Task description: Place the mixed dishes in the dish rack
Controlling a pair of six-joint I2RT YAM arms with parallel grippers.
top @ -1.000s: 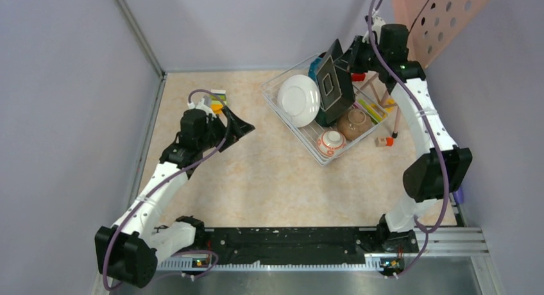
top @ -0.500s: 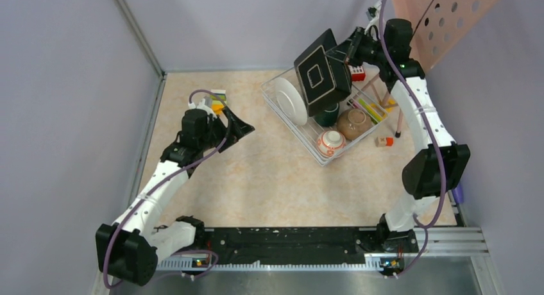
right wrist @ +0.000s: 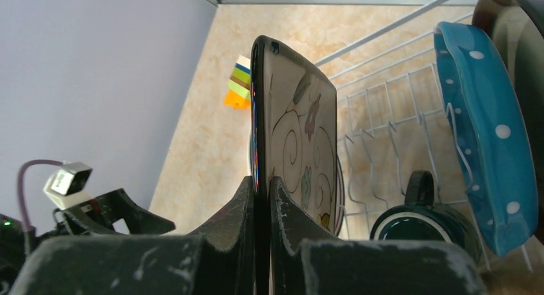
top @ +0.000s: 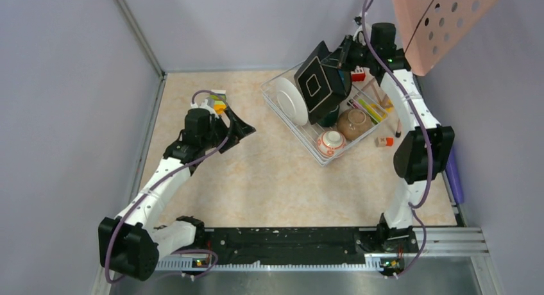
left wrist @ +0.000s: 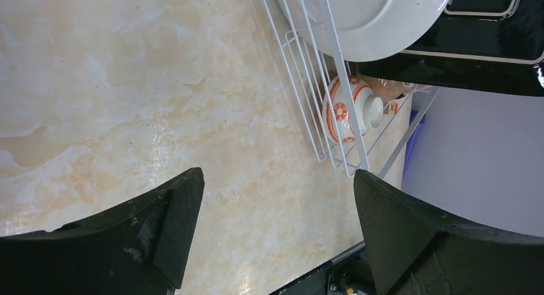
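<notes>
a: step in hand, as i read it: slot the square floral plate point(right wrist: 301, 147) into the dish rack point(top: 289, 125). the right gripper point(right wrist: 262, 186) is clamped on the plate's upper edge. plate is tilted, over the rack's far half, not yet between wires.
b: left gripper point(left wrist: 279, 211)?
a: fingers spread, holding nothing, over bare table well left of the rack, near the stack of coloured blocks point(right wrist: 238, 83).
b: how to seat it well?
a: my judgement: square the plate to the dividers and aim for the gap between the white plate point(top: 292, 101) and the blue white-dotted scalloped plate point(right wrist: 484, 134). lower straight, clear of the teal mug point(right wrist: 414, 227) below. let go only once the rim rests on wire.
b: the plate itself?
a: square, rounded corners. glossy black back with a pale inset outline. face is grey-brown with curling vines and small leaves. thin and smooth, likely slippery in the grip.
</notes>
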